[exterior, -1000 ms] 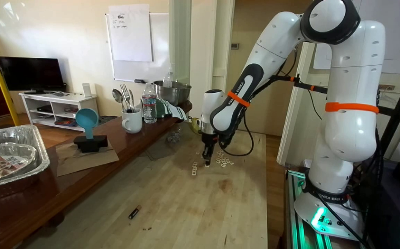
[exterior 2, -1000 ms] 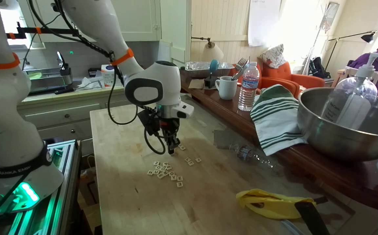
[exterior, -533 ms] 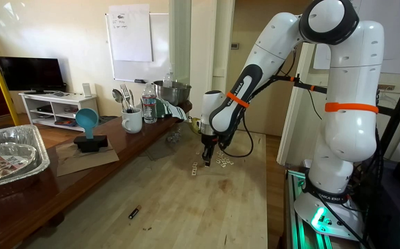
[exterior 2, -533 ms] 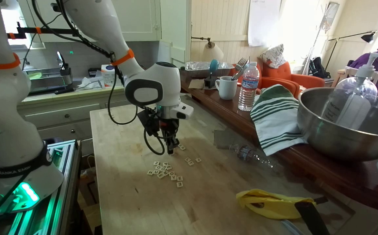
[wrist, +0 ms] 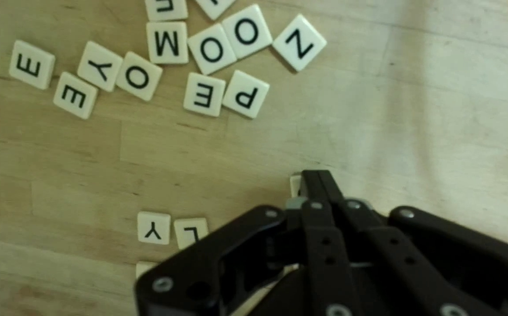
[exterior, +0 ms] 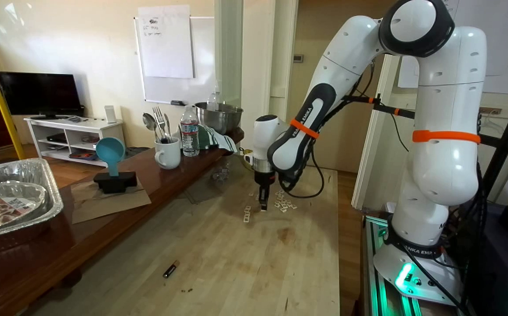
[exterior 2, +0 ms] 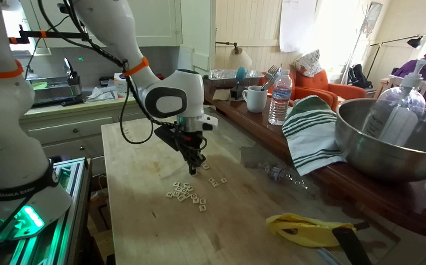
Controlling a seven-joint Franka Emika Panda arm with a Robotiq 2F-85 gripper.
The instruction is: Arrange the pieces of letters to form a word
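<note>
In wrist view gripper (wrist: 317, 172) is fully closed, nil held, prob. so tile (wrist: 295, 185) half hidden by it can be nudged, contact unclear; Y (wrist: 153, 228) & L (wrist: 189, 232) at its 8 o'clock prob. set apart for word; spare tiles (wrist: 167, 42) strewn at 10 o'clock

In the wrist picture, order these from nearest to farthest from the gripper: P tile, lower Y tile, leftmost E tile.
1. P tile: up and left of the gripper.
2. Lower Y tile: left and lower, beside the L tile.
3. Leftmost E tile: well off, upper left.
</note>
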